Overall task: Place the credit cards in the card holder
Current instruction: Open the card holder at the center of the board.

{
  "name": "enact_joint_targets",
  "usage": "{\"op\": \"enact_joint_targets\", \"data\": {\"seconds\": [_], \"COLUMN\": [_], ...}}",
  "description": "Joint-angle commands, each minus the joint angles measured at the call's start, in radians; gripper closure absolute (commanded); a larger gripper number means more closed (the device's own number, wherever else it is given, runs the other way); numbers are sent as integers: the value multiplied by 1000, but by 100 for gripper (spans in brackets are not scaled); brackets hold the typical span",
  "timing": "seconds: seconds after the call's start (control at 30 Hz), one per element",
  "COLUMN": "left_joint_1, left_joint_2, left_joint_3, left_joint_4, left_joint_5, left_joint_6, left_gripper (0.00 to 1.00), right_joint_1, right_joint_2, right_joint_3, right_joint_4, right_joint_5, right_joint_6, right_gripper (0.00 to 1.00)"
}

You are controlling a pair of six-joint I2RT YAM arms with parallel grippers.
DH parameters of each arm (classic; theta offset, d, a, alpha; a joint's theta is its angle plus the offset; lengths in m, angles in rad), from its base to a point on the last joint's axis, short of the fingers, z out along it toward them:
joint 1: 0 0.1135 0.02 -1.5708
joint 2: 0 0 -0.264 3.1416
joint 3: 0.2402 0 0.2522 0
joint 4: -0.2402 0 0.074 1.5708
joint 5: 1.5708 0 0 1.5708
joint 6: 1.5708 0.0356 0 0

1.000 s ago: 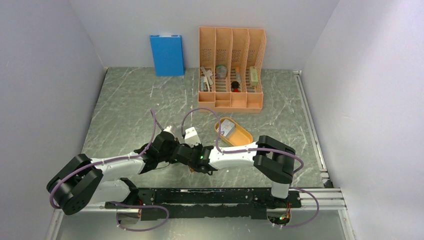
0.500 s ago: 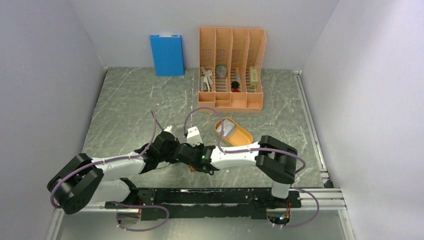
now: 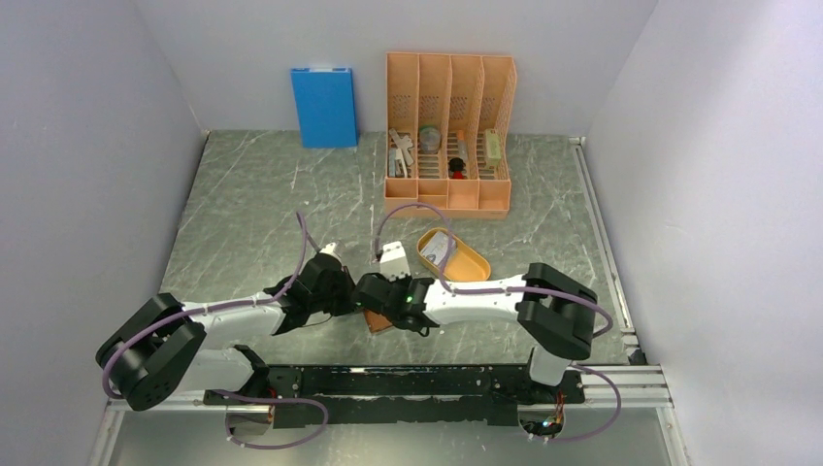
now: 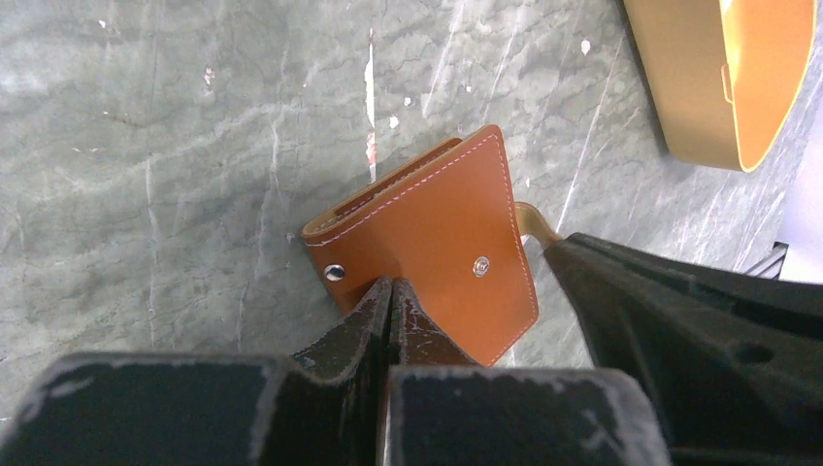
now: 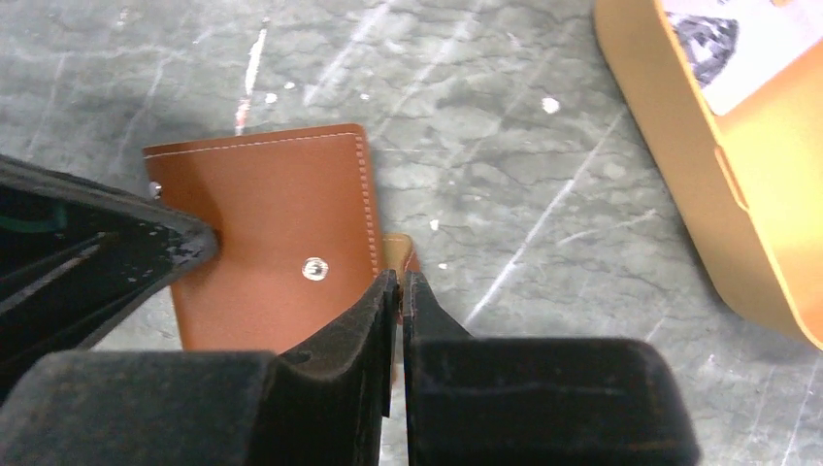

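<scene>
The brown card holder (image 4: 427,243) lies closed on the table between both arms, two snap studs showing on its cover. My left gripper (image 4: 391,286) is shut, its tips resting on the cover's near edge with nothing seen between them. My right gripper (image 5: 400,282) is shut on the tan snap tab (image 5: 398,252) that sticks out from the card holder (image 5: 267,228). From above only a brown sliver of the card holder (image 3: 378,323) shows under the wrists. A pale credit card (image 5: 723,39) lies in the orange tray (image 5: 679,184); the same card (image 3: 442,248) shows from above.
The orange oval tray (image 3: 466,264) sits just behind and to the right of the grippers. A tall orange desk organizer (image 3: 448,131) with small items and a blue box (image 3: 323,105) stand at the back wall. Grey walls close in both sides.
My right gripper has closed onto the snap tab and its wrist has shifted a little to the right. More of the card holder shows from above. The left arm has stayed put.
</scene>
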Motion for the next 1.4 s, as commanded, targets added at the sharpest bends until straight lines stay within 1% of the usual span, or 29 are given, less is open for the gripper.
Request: {"op": "enact_joint_targets", "data": {"seconds": [0.0, 0.03, 0.2, 0.27, 0.33, 0.43, 0.67, 0.8, 0.9, 1.03, 1.13, 1.23, 1.3, 1.37], "left_joint_1": [-2, -3, -3, -3, -3, -3, -3, -3, -3, -3, -3, -3, -2, -3], "left_joint_2": [29, 28, 22, 21, 21, 20, 11, 11, 11, 9, 9, 8, 3, 0], "left_joint_3": [-10, -8, 8, 11, 13, 12, 14, 13, 11, 5, 7, 2, 1, 1], "left_joint_4": [-84, -84, -86, -84, -82, -82, -91, -97, -96, -90, -89, -89, -91, -96], "left_joint_5": [-64, -59, -55, -55, -55, -55, -39, -41, -43, -41, -39, -37, -38, -39], "left_joint_6": [50, 53, 66, 69, 68, 68, 74, 77, 75, 73, 72, 71, 73, 75], "left_gripper": [95, 95, 95, 95, 95, 95, 95, 95, 95, 95, 95, 95, 95, 95], "right_joint_1": [-50, -62, -86, -91, -94, -97, -120, -119, -105, -79, -65, -57, -58, -61], "right_joint_2": [-92, -112, -220, -241, -243, -229, -190, -175, -192, -177, -120, -63, -36, -20], "right_joint_3": [-72, -89, -177, -186, -179, -166, -156, -142, -139, -107, -56, -21, -12, -5], "right_joint_4": [-11, 3, 124, 154, 162, 163, 192, 206, 218, 184, 119, 76, 61, 44], "right_joint_5": [-44, -63, -172, -206, -223, -231, -271, -291, -273, -228, -200, -179, -169, -146], "right_joint_6": [48, 47, 12, 6, -2, -12, -18, -36, -53, -89, -101, -92, -82, -70], "right_gripper": [100, 100, 65, 56, 51, 49, 49, 43, 37, 35, 35, 38, 41, 47]}}
